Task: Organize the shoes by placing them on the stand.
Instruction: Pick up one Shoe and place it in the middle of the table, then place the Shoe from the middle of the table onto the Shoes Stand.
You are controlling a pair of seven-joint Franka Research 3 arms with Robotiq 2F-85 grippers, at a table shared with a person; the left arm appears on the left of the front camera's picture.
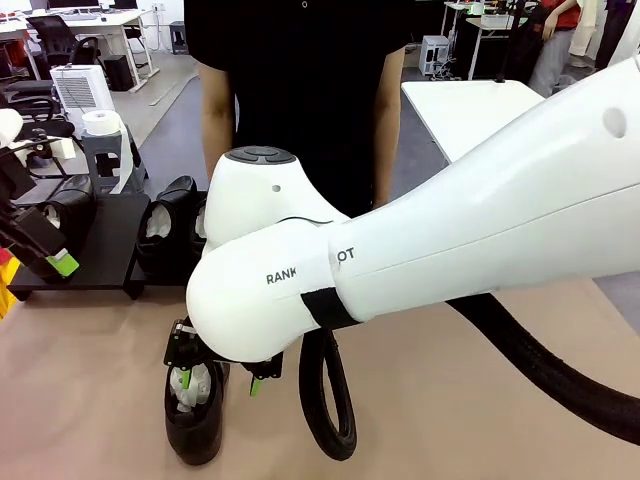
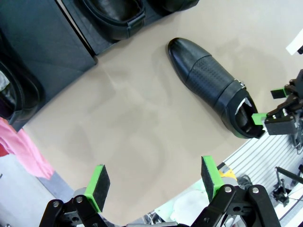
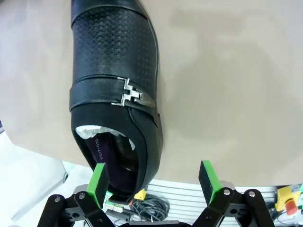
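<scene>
One black glossy shoe (image 1: 195, 432) (image 2: 213, 85) (image 3: 113, 71) with a metal buckle and white paper inside lies on the tan table near its front edge. My right gripper (image 1: 220, 383) (image 3: 152, 178) hangs open over its heel, one green pad above the shoe's opening and the heel's side wall between the jaws. The black stand (image 1: 110, 240) (image 2: 42, 42) sits at the far left with three shoes on it (image 1: 70, 205) (image 1: 165, 225) (image 2: 113, 19). My left gripper (image 1: 45, 250) (image 2: 154, 182) is open and holds nothing, above the table by the stand's near left corner.
A person in a black shirt (image 1: 300, 90) stands at the far side, arms down. My right arm's thick black hose (image 1: 330, 400) loops over the table beside the shoe. A white paper roll (image 1: 100, 122) stands behind the stand. A pink cloth (image 2: 23, 146) lies at the table's edge.
</scene>
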